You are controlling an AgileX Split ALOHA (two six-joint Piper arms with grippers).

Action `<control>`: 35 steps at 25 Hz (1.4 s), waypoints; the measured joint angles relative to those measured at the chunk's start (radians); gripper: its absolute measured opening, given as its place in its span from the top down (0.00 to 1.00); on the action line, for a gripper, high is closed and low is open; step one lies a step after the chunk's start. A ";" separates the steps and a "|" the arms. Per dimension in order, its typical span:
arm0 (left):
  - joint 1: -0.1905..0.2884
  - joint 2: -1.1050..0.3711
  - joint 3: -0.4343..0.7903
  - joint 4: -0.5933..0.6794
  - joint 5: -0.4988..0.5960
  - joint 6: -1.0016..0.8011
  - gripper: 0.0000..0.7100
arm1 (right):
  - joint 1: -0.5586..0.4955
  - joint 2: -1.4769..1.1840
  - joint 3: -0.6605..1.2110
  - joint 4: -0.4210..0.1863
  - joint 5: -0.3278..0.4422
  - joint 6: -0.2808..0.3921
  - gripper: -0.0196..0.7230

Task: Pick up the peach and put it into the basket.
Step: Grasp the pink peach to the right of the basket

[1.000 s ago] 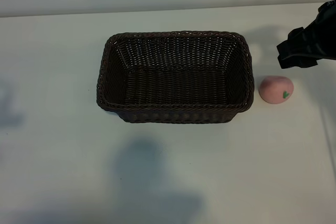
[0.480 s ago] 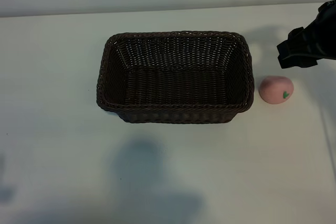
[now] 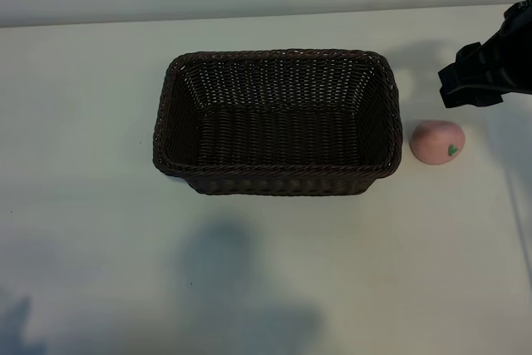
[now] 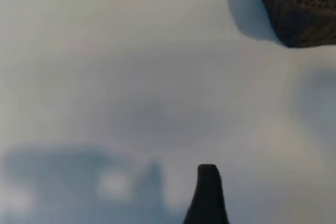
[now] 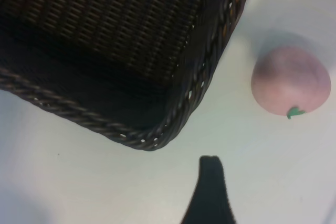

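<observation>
On the table, at the basket's point(image 3: 274, 122) 3 o'clock, just beside its short wall: the peach point(image 3: 436, 142), round, untouched. Right gripper point(image 3: 482, 72) hangs nearer, jaws spread, empty; peach lies toward its 7 o'clock. Left gripper point(image 4: 208, 192) far off, also spread.

One basket point(image 3: 275, 121), dark woven wicker, mid-table; nothing lies inside it. One peach point(image 3: 436, 141), pink with a single green leaf mark, on the table point(image 3: 100, 230) just right of the basket. One gripper point(image 3: 480, 72) shows in the exterior view, at far right; each wrist view shows one dark fingertip, the left point(image 4: 208, 195) and the right point(image 5: 209, 192), so two grippers in all.
</observation>
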State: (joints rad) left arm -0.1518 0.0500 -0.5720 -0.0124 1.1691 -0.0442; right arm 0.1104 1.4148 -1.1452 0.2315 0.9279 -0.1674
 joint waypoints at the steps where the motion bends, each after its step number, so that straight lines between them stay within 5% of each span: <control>1: 0.000 -0.004 0.016 0.000 0.000 -0.001 0.16 | 0.000 0.000 0.000 0.000 0.000 0.000 0.24; 8: 0.000 -0.014 0.039 0.000 -0.032 0.002 0.17 | 0.000 0.000 0.000 -0.011 -0.004 -0.002 0.24; 18: 0.000 -0.014 0.039 -0.006 -0.057 0.001 0.17 | 0.000 0.123 0.000 -0.160 -0.075 0.106 0.24; 35: 0.000 -0.059 0.040 -0.007 -0.060 0.001 0.17 | 0.000 0.345 -0.001 -0.159 -0.204 0.150 0.24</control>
State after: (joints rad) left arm -0.1518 -0.0091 -0.5322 -0.0198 1.1094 -0.0427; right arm 0.1104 1.7601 -1.1460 0.0730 0.7243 -0.0170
